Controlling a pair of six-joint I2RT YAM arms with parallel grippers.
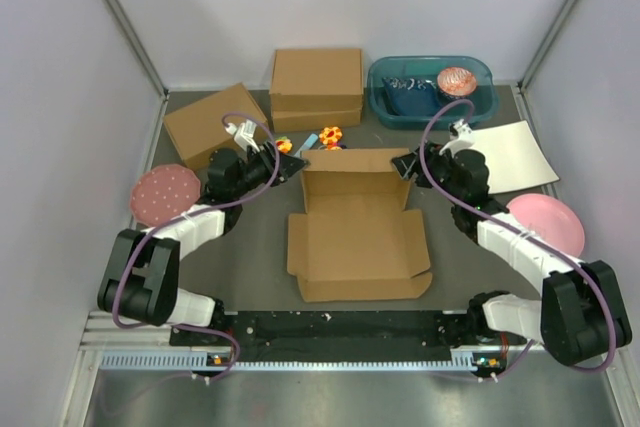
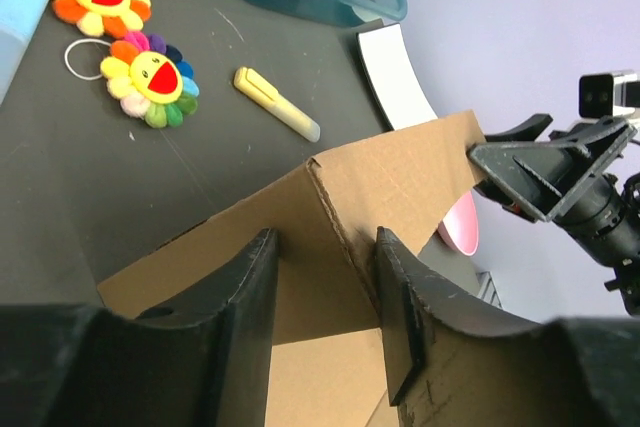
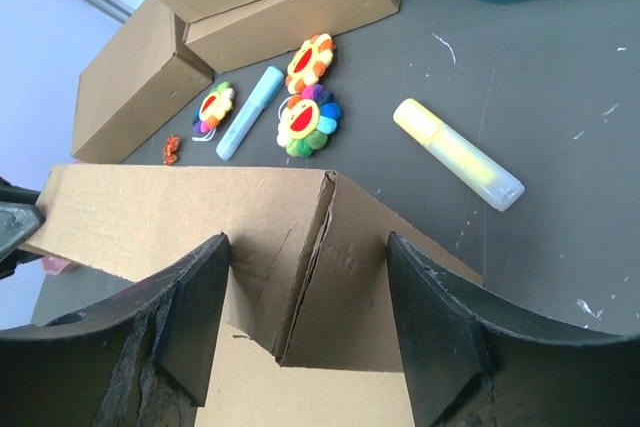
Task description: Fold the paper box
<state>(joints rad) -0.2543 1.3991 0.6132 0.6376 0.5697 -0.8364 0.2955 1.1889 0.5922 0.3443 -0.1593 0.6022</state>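
From above, the plain brown corrugated cardboard paper box [image 1: 355, 247] lies in the middle of the dark table [image 1: 250, 247], between the two arms. Its base is flat, its low side flaps are spread, and its back wall is raised. The left gripper [image 1: 290, 162] is at the wall's left rear corner and the right gripper [image 1: 408, 165] at the right one. The step in hand looks like standing up the back wall with its corner tabs.

In the left wrist view, the two black fingers [image 2: 250, 297] stand apart and straddle the creased corner. Cardboard runs between them, and it is most likely clamped. Beyond the wall lie a yellow highlighter [image 2: 277, 104] and a rainbow flower plush [image 2: 150, 77].

In the right wrist view, the fingers [image 3: 440, 327] are likewise apart, one on either side of the folded corner. There is room around the crease, and I cannot tell whether the pads touch it.

The next move probably calls for the right jaws to close on their corner too. Both grippers would then turn the tabs inward, square to the back wall, so that the side walls can be raised against them. An uneven pinch could skew the wall or drag the whole sheet across the table.
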